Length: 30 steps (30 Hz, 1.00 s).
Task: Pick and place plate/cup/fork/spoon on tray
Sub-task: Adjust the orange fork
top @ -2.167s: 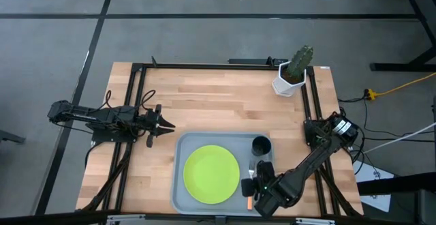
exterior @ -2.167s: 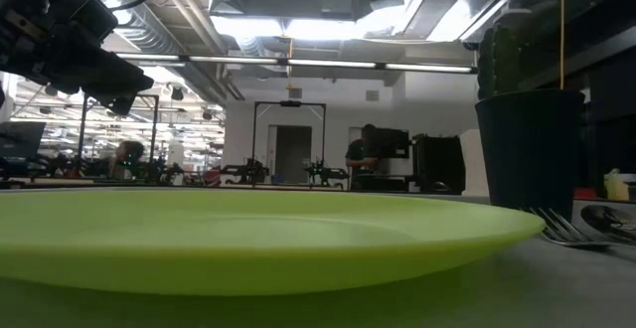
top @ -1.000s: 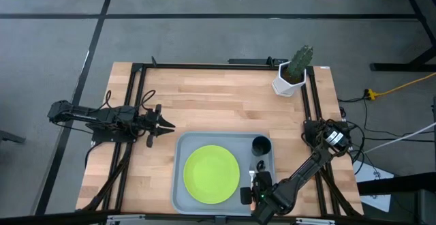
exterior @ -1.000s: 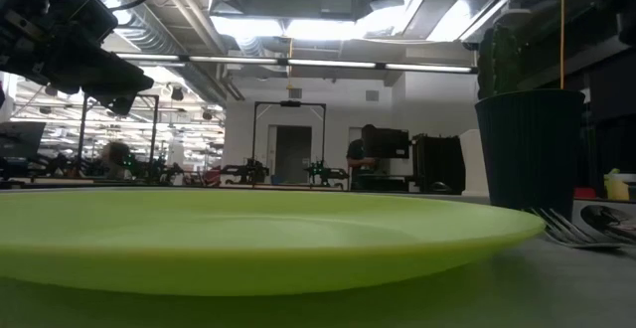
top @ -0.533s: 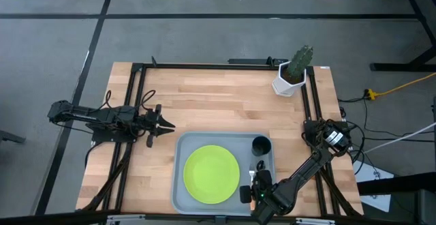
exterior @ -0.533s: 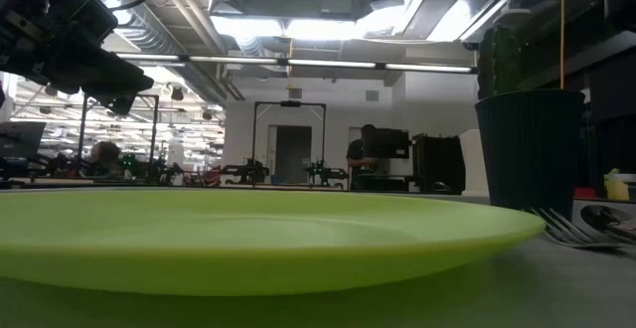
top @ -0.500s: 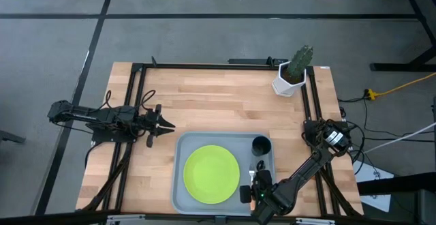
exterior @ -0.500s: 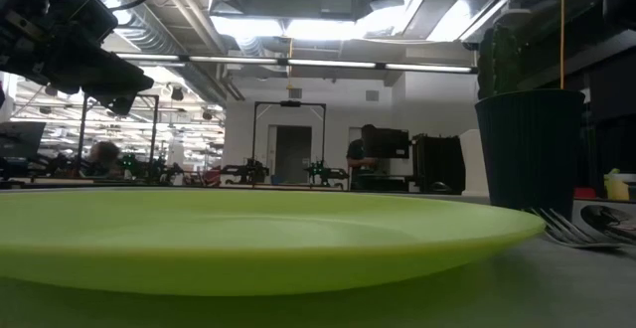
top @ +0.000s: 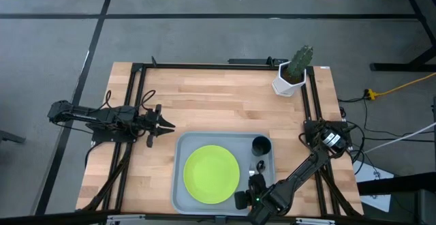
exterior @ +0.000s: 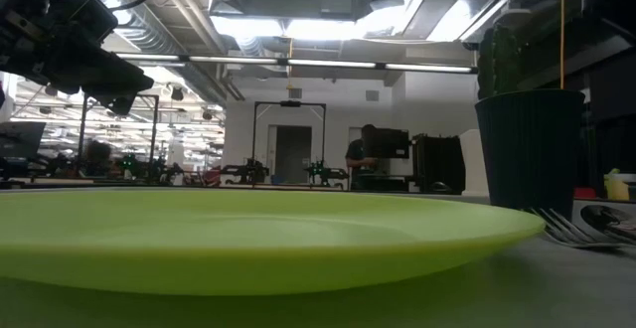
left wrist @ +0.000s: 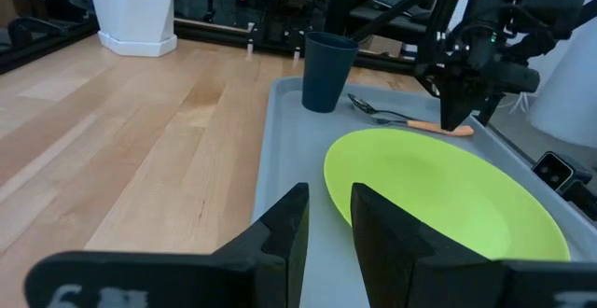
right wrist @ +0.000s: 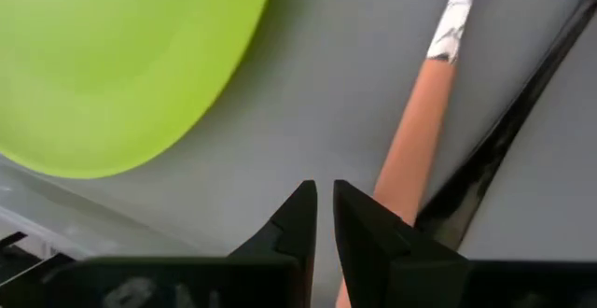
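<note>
The lime-green plate (top: 211, 174) lies flat in the grey-blue tray (top: 180, 184). The black cup (top: 261, 145) stands upright in the tray's far right corner. The orange-handled fork (right wrist: 420, 149) and the dark spoon (right wrist: 504, 140) lie side by side on the tray floor, right of the plate. My right gripper (top: 252, 192) hangs slightly open over the tray's near right corner, fingers pointing down, close beside the fork's handle; it also shows in the left wrist view (left wrist: 459, 112). My left gripper (top: 170, 125) waits partly open above the table, left of the tray. My right gripper stands with one finger (right wrist: 368, 224) right next to the fork's orange handle (right wrist: 406, 182), near its free end. I cannot tell whether it touches the handle. The fork lies flat on the tray.
A white pot with a green cactus (top: 291, 71) stands at the table's far right corner. Bare wooden table lies beyond and left of the tray. Black frame rails run along the table's left and right sides.
My right gripper has shifted a little toward the table's left and near edge, over the tray's near right corner. The fork, spoon, cup and plate have stayed where they were.
</note>
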Each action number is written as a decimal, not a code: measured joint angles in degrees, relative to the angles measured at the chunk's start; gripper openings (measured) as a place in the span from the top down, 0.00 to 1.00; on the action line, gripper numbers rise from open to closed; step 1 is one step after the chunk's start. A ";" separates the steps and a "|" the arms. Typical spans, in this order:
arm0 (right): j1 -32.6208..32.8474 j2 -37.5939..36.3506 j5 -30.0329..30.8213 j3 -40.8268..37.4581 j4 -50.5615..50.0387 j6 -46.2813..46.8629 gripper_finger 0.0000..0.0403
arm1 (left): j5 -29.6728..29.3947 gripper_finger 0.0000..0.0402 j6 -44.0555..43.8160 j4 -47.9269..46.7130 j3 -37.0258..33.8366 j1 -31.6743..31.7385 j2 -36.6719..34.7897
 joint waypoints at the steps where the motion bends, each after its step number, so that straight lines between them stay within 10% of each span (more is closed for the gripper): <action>1: 0.00 0.29 -0.48 0.00 0.43 0.00 0.89 | 0.00 0.81 0.00 0.00 0.00 -0.01 0.01; 30: 0.17 0.57 -4.06 0.00 -1.13 4.50 0.89 | 0.00 0.81 0.00 0.00 0.00 0.00 0.01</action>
